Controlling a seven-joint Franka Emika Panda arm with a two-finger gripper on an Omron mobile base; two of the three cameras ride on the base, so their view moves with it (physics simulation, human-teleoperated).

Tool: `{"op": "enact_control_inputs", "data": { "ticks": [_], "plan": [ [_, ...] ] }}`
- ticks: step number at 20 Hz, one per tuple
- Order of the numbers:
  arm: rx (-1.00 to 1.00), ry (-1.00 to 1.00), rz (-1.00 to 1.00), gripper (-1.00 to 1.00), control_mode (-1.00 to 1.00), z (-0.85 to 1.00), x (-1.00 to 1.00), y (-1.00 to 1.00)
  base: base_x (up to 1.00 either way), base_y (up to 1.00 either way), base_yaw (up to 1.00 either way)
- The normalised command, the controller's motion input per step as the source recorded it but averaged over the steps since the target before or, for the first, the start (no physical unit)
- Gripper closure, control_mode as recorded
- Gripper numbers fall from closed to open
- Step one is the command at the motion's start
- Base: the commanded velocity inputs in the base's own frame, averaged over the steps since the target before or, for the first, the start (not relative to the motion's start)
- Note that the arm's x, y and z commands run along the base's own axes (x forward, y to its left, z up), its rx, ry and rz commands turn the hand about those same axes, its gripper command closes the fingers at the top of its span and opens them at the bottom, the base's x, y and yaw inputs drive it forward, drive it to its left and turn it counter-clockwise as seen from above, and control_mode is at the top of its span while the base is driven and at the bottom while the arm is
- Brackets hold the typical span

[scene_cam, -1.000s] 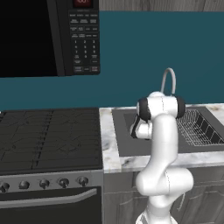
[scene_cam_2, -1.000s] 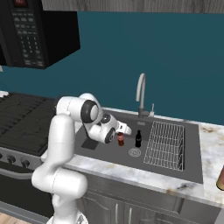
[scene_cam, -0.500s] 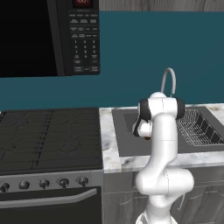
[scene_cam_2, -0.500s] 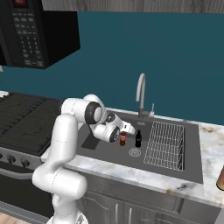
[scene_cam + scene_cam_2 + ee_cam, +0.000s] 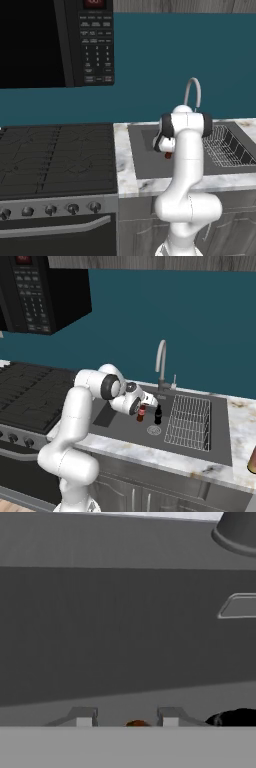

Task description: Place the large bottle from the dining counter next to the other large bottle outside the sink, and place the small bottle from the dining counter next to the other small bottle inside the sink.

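The microwave [image 5: 45,293] hangs black above the dark stove [image 5: 55,160]. Beside the stove, the marbled counter [image 5: 165,456] carries a flat grey sink [image 5: 200,443] with a curved metal tap [image 5: 161,363] behind it. A wire rack [image 5: 189,421] lies in the right part of the sink. The pincer [image 5: 142,404] is low inside the sink, and its fingers [image 5: 84,717] stand a little apart with the red cap of the small bottle [image 5: 141,413] between them; I cannot tell if they touch it. This bottle is tilted, just beside the other small bottle [image 5: 158,415], which is dark. A round drain [image 5: 154,430] is near them
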Motion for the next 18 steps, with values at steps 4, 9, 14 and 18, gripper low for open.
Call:
{"op": "enact_control_inputs", "data": {
  "ticks": [4,9,14,18],
  "plan": [
    [0.00,-0.08,0.02,-1.00,-1.00,0.08,-0.19,0.00,0.00,0.00,0.00],
    [0.00,-0.11,0.05,-1.00,-1.00,0.21,-0.32,0.00,0.00,0.00,0.00],
    [-0.02,-0.12,0.05,-1.00,-1.00,0.30,-0.27,0.00,0.00,0.00,0.00],
    [-0.04,-0.15,0.08,-1.00,-1.00,0.48,-0.39,0.00,0.00,0.00,0.00]
  ]
}}
